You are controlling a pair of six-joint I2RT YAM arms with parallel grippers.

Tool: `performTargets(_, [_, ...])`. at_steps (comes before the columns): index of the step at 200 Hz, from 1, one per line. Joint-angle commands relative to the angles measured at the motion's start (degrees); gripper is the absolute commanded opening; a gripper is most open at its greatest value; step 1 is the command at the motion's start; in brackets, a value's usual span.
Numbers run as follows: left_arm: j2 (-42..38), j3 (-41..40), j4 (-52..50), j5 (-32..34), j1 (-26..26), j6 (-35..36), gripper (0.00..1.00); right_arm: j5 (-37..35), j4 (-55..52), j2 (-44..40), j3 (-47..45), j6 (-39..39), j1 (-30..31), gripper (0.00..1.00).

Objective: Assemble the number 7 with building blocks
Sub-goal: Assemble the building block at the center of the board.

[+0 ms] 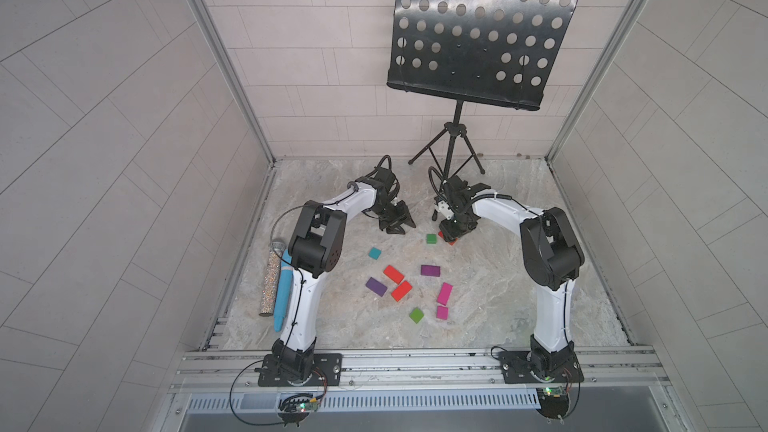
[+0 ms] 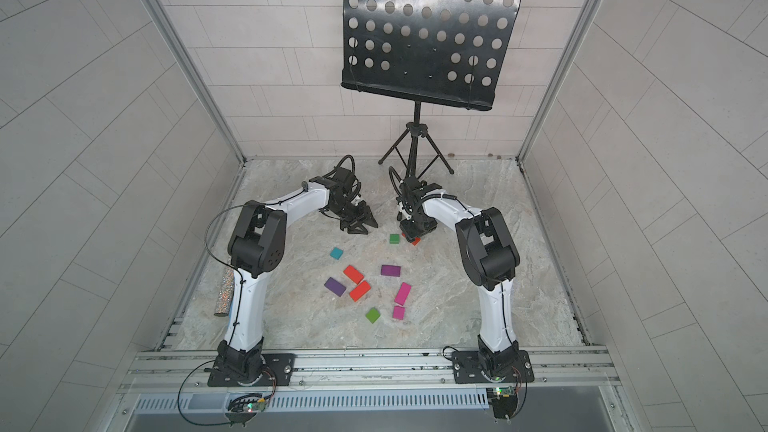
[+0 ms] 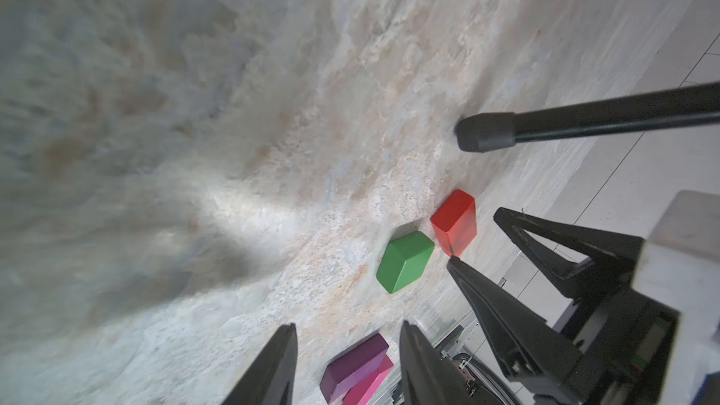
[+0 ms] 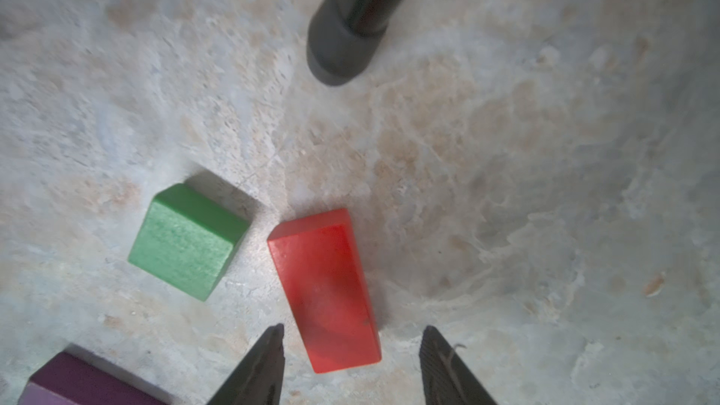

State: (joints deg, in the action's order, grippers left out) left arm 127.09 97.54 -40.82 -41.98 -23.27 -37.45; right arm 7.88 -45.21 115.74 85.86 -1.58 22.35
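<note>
Marbled bench top [image 1: 519, 284], blocks loose across its middle, and the action is up toward the far edge! The right gripper [image 4: 352, 329] is down low with its jaws set well apart. The end of a red block [image 4: 323, 286] lies flat on the bench between the tips, closer to one finger and pinched by neither. Just beside it, with a small gap, sits a green square [image 4: 187, 239]. A music stand foot [image 4: 339, 48] is planted beyond them.

The left gripper [image 3: 346, 329] hovers nearby, more toward the left edge. Its jaws are narrowly parted and nothing is between them.

In the middle of the bench lie a teal square [image 1: 375, 253], a red rectangle [image 1: 393, 274] just beside a second red rectangle [image 1: 401, 290], and a purple rectangle [image 1: 376, 287]. Another purple rectangle [image 1: 430, 270] lies well apart from it. Nearer the front edge are a magenta rectangle [image 1: 444, 293], a magenta square [image 1: 442, 312] and a second green square [image 1: 416, 315]. The pieces lie scattered, with no bar and stem joined yet.

Along the left edge lies a glittery cylinder [image 1: 270, 280].
</note>
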Motion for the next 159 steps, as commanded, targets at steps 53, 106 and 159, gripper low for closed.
performTargets(53, [-2.9, -2.2, -0.1, -0.6, 0.8, 0.8, 0.49, 1.9, -5.5, 4.8, 4.7, -12.3, 1.5, 0.54])
performTargets(106, [-3.2, -3.3, 0.5, -1.0, 1.4, 0.5, 0.49, 0.9, -8.7, 7.4, 6.9, -18.0, 1.2, 0.43])
performTargets(159, [-2.9, -3.5, 0.8, -1.5, 1.4, 0.4, 0.49, -2.0, -8.7, 5.6, 4.0, -21.5, 2.6, 0.33])
